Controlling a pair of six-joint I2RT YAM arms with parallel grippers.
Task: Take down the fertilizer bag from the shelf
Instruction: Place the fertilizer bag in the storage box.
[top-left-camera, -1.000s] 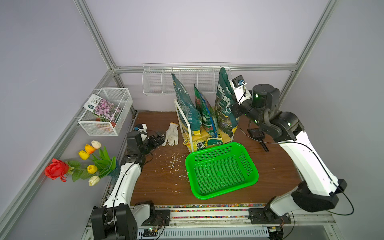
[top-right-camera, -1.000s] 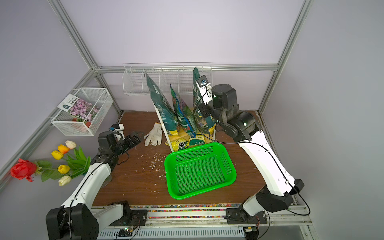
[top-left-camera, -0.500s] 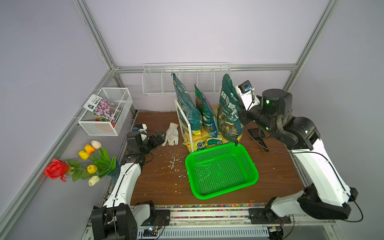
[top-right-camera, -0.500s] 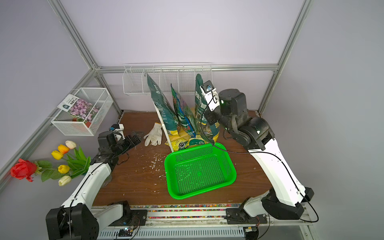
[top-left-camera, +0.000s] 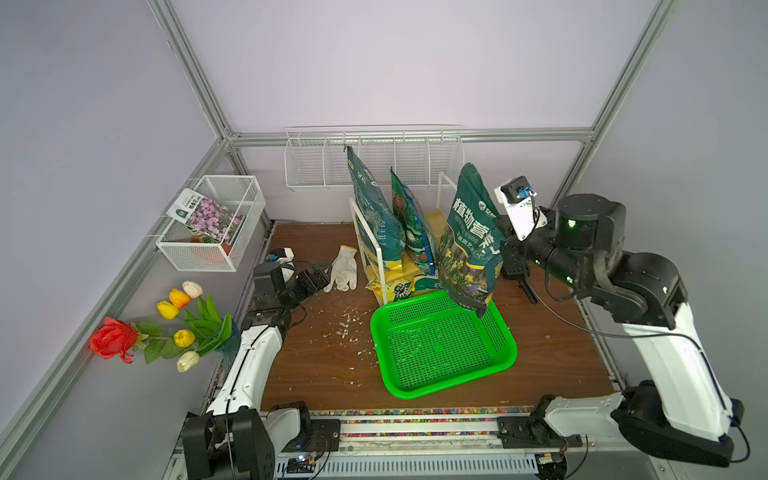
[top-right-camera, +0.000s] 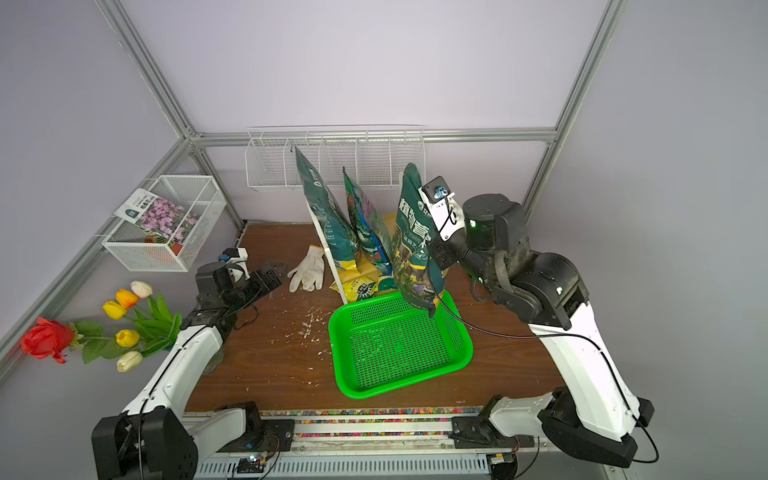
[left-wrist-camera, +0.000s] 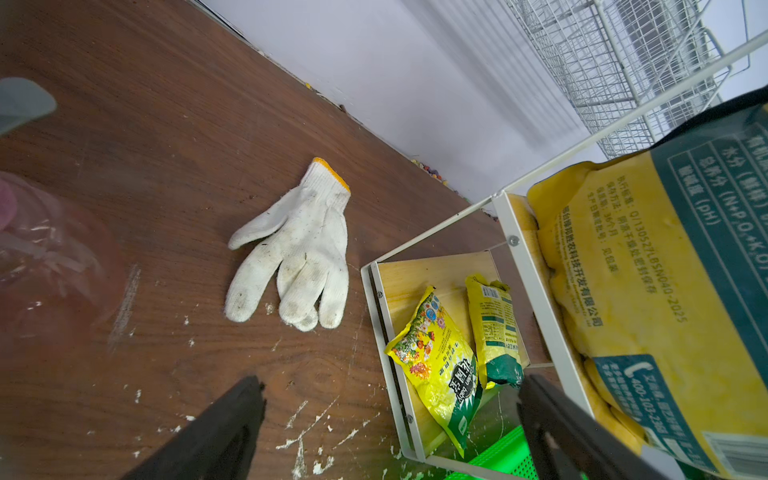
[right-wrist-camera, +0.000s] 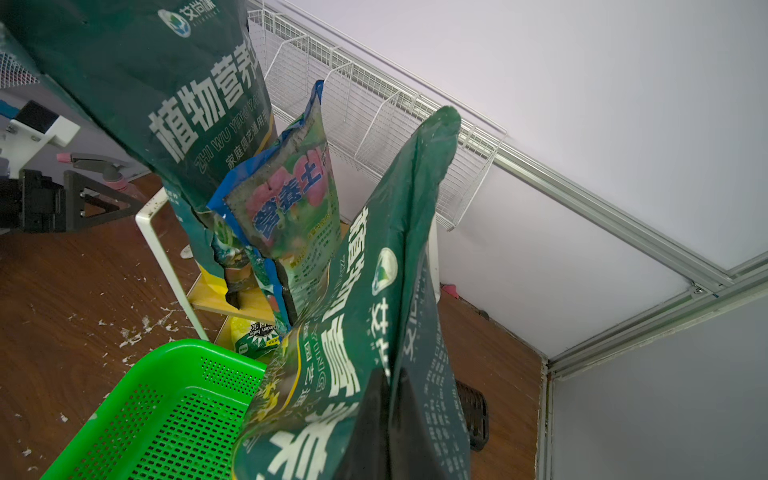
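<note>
Holding the dark green fertilizer bag (top-left-camera: 469, 245) by its side edge, my right gripper (right-wrist-camera: 388, 415) has its jaws pinched tight on the plastic. The bag is off the shelf (left-wrist-camera: 540, 291) and hangs tilted just beside it, with its lower corner at the far rim of the green basket (top-left-camera: 415, 392); I cannot tell if they touch. Two other bags (top-left-camera: 374, 216) stand on the shelf. My left gripper (left-wrist-camera: 390, 382) sits low near the white glove (left-wrist-camera: 299, 257), jaws spread wide, holding nothing.

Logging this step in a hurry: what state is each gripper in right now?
Left gripper: open, holding nothing.
Right gripper: shut on the dark green fertilizer bag.
</note>
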